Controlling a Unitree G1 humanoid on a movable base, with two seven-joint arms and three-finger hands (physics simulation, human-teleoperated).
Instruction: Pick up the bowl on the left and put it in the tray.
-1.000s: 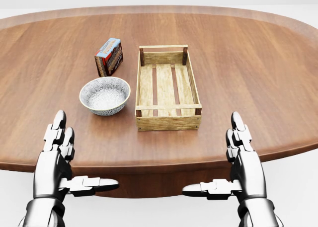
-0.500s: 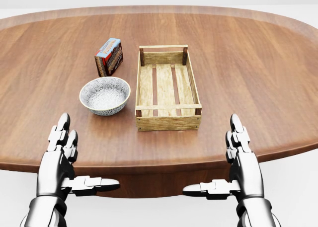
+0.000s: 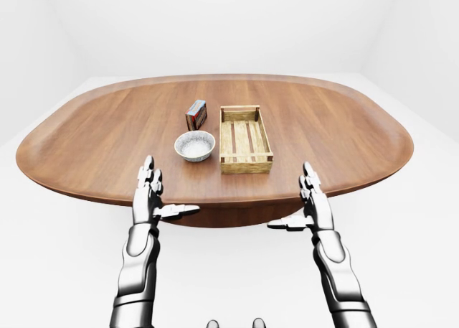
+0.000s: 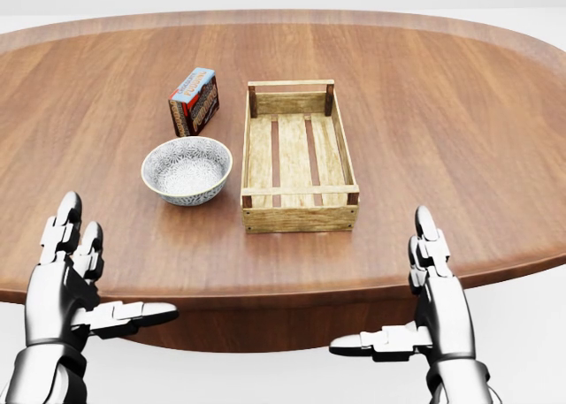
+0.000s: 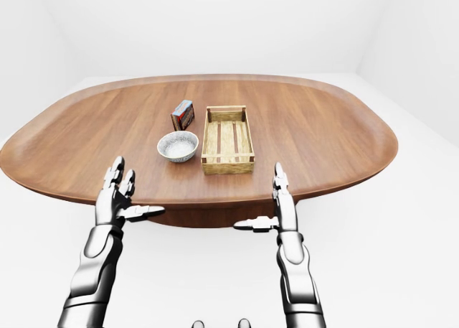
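Swinging toward the frame's lower left, the left hand (image 4: 66, 285) has drifted off the bowl (image 4: 187, 170) — both hands' fingers spread, empty; tray (image 4: 299, 152) unfilled.

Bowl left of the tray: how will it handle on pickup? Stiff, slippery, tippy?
The bowl looks like rigid patterned ceramic, so it probably won't flex but may chip if dropped. Its glossy curved wall could slip between fingers; a rim pinch seems safer. It narrows to a small foot, so a sideways push might rock it. It looks empty, likely light.

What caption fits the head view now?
Both open hands, left hand and right hand, hover below bowl and empty tray.
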